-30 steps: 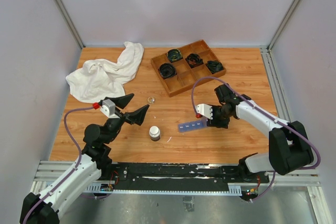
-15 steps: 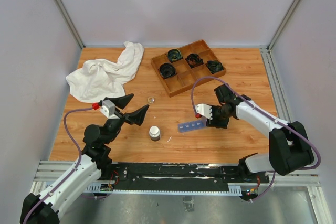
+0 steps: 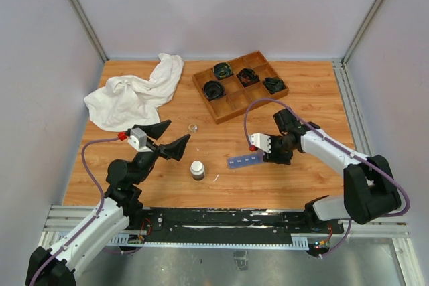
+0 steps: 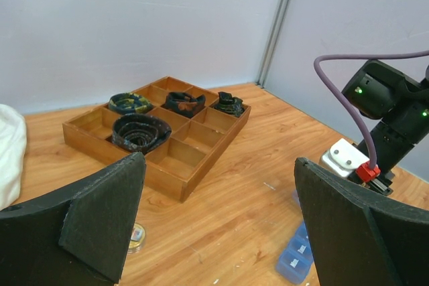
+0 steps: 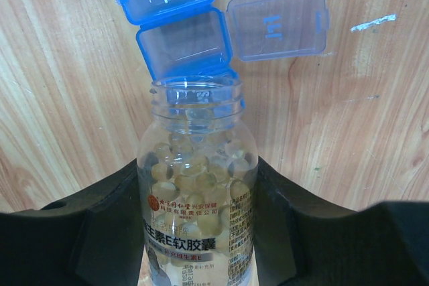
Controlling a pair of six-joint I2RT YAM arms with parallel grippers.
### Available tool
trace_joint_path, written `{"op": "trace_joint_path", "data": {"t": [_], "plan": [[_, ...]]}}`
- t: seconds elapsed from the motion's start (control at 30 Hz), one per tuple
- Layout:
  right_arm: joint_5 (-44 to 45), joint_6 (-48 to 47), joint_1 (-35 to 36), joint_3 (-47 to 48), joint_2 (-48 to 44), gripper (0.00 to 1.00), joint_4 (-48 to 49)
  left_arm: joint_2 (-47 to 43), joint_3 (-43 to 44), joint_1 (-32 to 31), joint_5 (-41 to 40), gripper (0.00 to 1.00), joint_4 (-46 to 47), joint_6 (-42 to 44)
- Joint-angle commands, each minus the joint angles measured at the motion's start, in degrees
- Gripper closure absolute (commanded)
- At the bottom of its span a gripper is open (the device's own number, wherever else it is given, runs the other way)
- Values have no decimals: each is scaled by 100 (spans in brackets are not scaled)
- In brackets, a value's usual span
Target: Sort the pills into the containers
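My right gripper (image 5: pixel 196 199) is shut on a clear open bottle (image 5: pixel 196 246) holding several pale yellowish pills (image 5: pixel 179 172). The bottle's mouth is tipped over an open compartment (image 5: pixel 188 45) of the blue pill-organizer strip (image 3: pixel 244 161), whose lid (image 5: pixel 278 21) is flipped back. No pill shows in that compartment. In the top view the right gripper (image 3: pixel 278 151) is at the strip's right end. My left gripper (image 3: pixel 171 137) is open and empty, held above the table left of the strip, which also shows in the left wrist view (image 4: pixel 295 259).
A small dark bottle with a white cap (image 3: pixel 197 169) stands left of the strip, with a tiny pale bit (image 3: pixel 216 178) beside it. A small round lid (image 3: pixel 193 127) lies farther back. The wooden divided tray (image 3: pixel 231 102) holds dark rolled-up cloth items. A white cloth (image 3: pixel 134 93) lies back left.
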Motion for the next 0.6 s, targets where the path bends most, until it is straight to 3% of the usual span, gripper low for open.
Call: {"op": "trace_joint_path", "data": {"t": [0.0,0.07,0.17,0.27,0.33,0.43,0.57], "plan": [[183,120,107,-37,-48,99,113,-64,-44,26,30,1,179,76],[-210,58,113,62,-40,98,-211,-65,-44,25,30,1,181,76],[275,163,160,-118,-111,98,239,-63,-50,26,31,1,179,76],[-154,54,190,72,35,98,-268,-76,-53,25,27,1,179,76],[348,138,200,-129,-58,99,241,-77,-53,25,31,1,181,76],[12,99,185,14,2,99,-133,-70,-48,27,29,1,178,76],[210,91,173,-80,-17,99,63,-55,-43,26,31,1,188,76]]}}
